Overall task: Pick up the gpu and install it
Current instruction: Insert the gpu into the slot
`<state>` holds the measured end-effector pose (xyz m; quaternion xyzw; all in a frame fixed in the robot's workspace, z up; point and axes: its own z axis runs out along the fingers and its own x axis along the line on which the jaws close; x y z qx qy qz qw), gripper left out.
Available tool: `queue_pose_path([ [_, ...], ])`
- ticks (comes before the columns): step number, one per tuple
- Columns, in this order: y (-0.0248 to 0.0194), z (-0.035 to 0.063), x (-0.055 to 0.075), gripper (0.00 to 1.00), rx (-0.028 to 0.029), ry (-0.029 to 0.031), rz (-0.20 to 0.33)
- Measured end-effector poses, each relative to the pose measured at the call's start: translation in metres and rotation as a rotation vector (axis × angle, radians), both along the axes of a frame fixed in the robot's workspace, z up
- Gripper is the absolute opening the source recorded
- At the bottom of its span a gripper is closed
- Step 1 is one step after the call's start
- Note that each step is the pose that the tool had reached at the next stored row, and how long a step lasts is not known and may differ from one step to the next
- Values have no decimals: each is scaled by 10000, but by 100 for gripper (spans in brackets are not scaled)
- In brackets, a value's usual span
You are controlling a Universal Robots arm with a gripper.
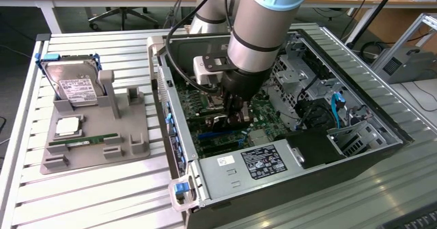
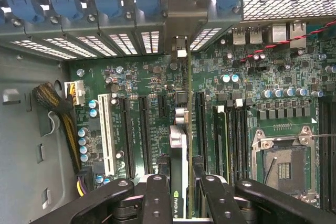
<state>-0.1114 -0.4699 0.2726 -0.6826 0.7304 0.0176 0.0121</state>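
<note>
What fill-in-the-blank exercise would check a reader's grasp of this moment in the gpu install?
1. The claw is shut on the gpu, inside the open computer ____.
2. The hard drive stands on the grey holder, on the exterior view's ____.
3. The memory stick lies on the same grey ____.
Missing words: case; left; holder.

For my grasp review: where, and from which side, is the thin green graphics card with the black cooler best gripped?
I'd pinch the green graphics card across its two flat faces at the upper edge, coming down through the open side of the grey computer case. It stands on edge over the green motherboard, so the tool, shut on it this way, leaves the lower edge free.
</note>
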Motion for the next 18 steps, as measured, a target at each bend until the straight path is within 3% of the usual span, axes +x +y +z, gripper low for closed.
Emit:
queue_pose_path([
  [14,0,1,8,27,11,15,0],
  [18,0,1,8,27,7,53,0],
])
